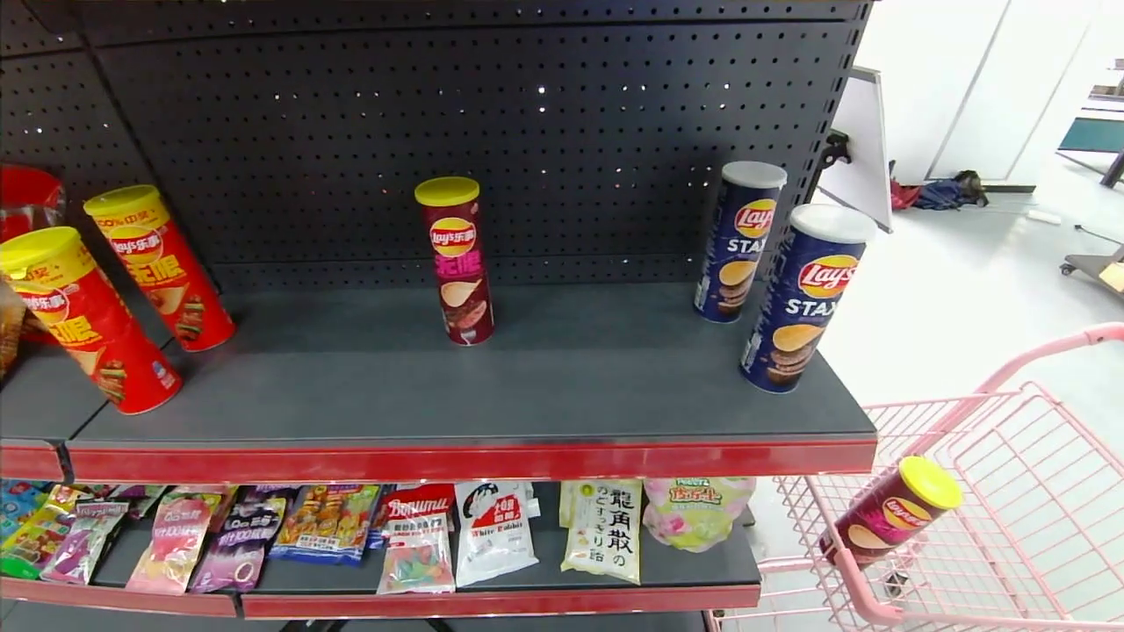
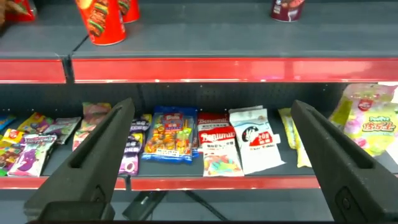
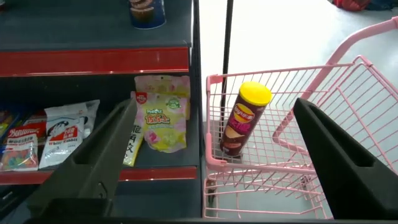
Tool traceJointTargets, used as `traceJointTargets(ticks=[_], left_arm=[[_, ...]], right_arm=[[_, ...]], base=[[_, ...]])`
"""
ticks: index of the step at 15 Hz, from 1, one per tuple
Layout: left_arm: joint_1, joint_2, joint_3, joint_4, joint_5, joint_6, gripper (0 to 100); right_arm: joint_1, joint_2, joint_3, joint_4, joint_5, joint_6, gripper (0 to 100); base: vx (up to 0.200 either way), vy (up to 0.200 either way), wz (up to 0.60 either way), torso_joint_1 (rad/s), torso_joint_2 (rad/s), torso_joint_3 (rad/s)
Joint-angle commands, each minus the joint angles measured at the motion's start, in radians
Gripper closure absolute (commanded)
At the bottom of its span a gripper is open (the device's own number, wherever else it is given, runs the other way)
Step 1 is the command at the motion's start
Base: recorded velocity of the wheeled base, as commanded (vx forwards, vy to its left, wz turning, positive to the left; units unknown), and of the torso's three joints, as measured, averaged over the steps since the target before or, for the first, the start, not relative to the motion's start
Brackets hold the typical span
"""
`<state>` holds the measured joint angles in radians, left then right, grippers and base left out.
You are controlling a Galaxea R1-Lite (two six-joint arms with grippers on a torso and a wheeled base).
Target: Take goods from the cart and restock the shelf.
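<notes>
We're eyeing the maroon chip can (image 1: 891, 520) leaning in the pink cart (image 1: 1010, 421), roughly 4 o'clock from the shelf (image 1: 527, 386). The right gripper (image 3: 214, 109) and left gripper (image 2: 211, 106) are both gaping wide, holding nothing. We're guessing the can is light, stiff and slick, so we're thinking a gentle mid-body grab, not the lid.

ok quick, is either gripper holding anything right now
Left gripper: open, holding nothing.
Right gripper: open, holding nothing; the maroon cylindrical chip can with yellow lid sits ungrasped in the pink wire cart.
</notes>
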<state>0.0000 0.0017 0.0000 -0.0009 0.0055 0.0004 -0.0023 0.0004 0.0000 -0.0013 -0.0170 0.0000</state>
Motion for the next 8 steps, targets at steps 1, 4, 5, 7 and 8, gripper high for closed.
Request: traceJointTargets(ticks=[1, 4, 5, 7, 8], left_arm=[[0.000, 0.000, 0.000, -0.001, 0.001, 0.000, 0], [0.000, 0.000, 0.000, -0.001, 0.001, 0.000, 0], [0.000, 0.000, 0.000, -0.001, 0.001, 0.000, 0], [-0.002, 0.000, 0.000, -0.001, 0.001, 0.000, 0], [-0.002, 0.000, 0.000, -0.001, 0.001, 0.000, 0]], right_arm=[[-0.001, 0.001, 0.000, 0.000, 0.000, -0.002, 0], [-0.001, 0.001, 0.000, 0.000, 0.000, 0.000, 0], [-0.001, 0.001, 0.000, 0.000, 0.000, -0.002, 0], [-0.001, 0.001, 0.000, 0.000, 0.000, 0.000, 0], [-0.001, 0.001, 0.000, 0.000, 0.000, 0.000, 0]], base=[[0.000, 0.000, -0.60, 0.002, 0.01, 0.002], [0.000, 0.000, -0.60, -0.001, 0.00, 0.004], [0.000, 0.000, -0.60, 0.022, 0.01, -0.012], [0.000, 0.000, -0.60, 0.000, 0.00, 0.005], [0.000, 0.000, 0.00, 0.000, 0.00, 0.000]])
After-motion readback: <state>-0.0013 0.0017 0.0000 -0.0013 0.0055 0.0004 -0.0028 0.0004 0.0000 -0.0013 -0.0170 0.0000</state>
